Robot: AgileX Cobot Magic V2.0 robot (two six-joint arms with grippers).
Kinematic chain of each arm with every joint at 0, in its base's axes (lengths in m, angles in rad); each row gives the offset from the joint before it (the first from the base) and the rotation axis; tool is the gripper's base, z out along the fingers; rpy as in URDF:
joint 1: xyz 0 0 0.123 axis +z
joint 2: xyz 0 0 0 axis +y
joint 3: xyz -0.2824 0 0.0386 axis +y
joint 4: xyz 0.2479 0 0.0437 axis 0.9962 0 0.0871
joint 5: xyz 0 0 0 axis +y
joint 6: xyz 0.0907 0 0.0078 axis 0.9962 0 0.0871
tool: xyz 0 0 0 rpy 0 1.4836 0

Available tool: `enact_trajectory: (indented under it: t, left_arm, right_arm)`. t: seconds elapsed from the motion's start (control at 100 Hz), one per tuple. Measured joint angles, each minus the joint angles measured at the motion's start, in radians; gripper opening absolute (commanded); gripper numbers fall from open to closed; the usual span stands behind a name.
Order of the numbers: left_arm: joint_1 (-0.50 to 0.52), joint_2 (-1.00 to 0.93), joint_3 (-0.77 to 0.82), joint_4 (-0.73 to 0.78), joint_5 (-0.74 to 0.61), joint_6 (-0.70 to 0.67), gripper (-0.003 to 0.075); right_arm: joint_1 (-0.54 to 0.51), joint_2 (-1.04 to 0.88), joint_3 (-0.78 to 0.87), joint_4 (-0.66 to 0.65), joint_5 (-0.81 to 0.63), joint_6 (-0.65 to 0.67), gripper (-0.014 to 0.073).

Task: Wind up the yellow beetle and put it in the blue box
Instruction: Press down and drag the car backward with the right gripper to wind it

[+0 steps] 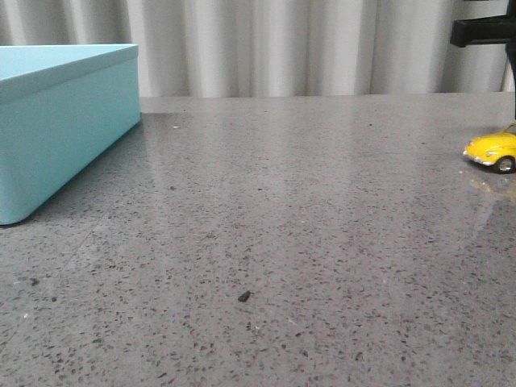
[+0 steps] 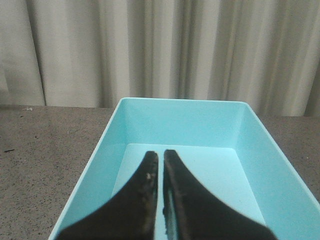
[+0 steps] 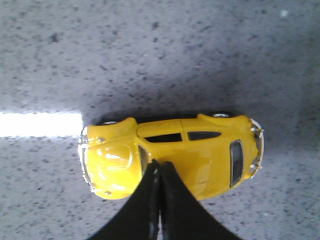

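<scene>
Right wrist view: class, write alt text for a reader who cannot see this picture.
A small yellow toy car lies seen from above on a grey speckled table. The robot's dark tool, its two fingers pressed together, hangs over the roof.

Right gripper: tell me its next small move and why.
Probably keep the right gripper shut. Its fingers are pressed together directly above the beetle, which sits on the table ungrasped, and closed fingers can work it from above. Then perhaps press on the roof.
</scene>
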Motion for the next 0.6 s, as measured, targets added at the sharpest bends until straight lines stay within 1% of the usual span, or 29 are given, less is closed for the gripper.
enact_trajectory:
  t: [0.33, 0.45, 0.6]
  left_arm:
    - [0.0, 0.0, 0.0, 0.0, -0.002, 0.0, -0.0021]
    - [0.0, 0.0, 0.0, 0.0, -0.002, 0.0, -0.0021]
    - [0.0, 0.0, 0.0, 0.0, -0.002, 0.0, -0.0021]
  right_arm:
    - [-0.014, 0.002, -0.013, -0.01, -0.002, 0.0, -0.0061]
    - [-0.018, -0.034, -0.064, 0.056, 0.0, 0.0, -0.0061]
    - [-0.018, -0.137, -0.197, 0.152, 0.0, -0.006, -0.0061]
